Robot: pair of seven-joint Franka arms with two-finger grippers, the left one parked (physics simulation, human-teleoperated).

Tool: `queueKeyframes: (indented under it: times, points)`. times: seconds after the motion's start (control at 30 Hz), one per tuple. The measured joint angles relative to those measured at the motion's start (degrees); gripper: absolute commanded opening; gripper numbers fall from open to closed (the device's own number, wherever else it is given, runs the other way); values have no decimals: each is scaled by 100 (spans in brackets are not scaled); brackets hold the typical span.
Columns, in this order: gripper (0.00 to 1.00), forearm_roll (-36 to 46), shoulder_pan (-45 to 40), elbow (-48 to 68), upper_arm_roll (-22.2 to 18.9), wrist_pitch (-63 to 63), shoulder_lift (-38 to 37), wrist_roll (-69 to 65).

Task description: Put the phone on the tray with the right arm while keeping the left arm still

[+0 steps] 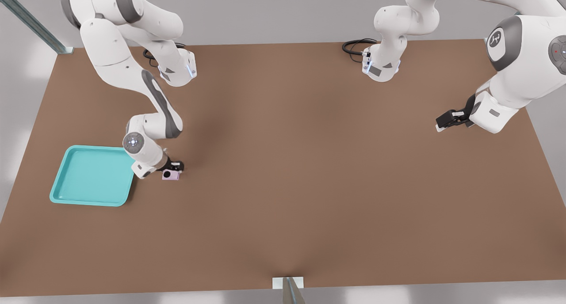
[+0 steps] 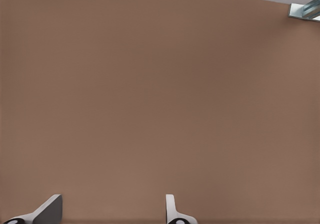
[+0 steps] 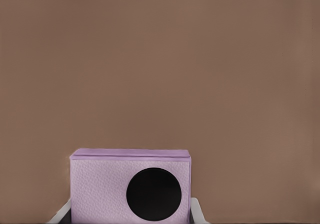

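Observation:
The pale pink-lilac phone (image 1: 170, 175) is just off the front view's right side of the turquoise tray (image 1: 93, 176), outside its rim and low over the brown table. My gripper (image 1: 174, 166) is right above it. In the right wrist view the phone (image 3: 125, 184) shows one round black lens and fills the space in my gripper (image 3: 131, 213). A grey fingertip (image 3: 198, 212) presses against each of its sides, so the gripper is shut on it. I cannot tell whether the phone touches the table. The tray holds nothing.
The parked arm's black gripper (image 1: 451, 118) hangs over the table's right side in the front view. Black cables (image 1: 356, 45) lie by the arm bases at the back edge. A metal post (image 1: 288, 288) stands at the table's front edge.

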Motion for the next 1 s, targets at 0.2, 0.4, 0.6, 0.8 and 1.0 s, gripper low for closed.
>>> queueKeyframes:
  times: [0.2,0.4,0.6,0.8,1.0]
  points:
    - [73,-5,-1637,8,19,-99,-226,-547]
    - [100,-46,-2989,29,301,-118,-232,-1323]
    - [100,-10,-1921,1310,4,-794,-1155,-1814]
    - [100,-345,1093,4654,-300,-3879,-1698,-1519]
    - [100,-304,1194,4817,-217,-5072,-1388,-1252]
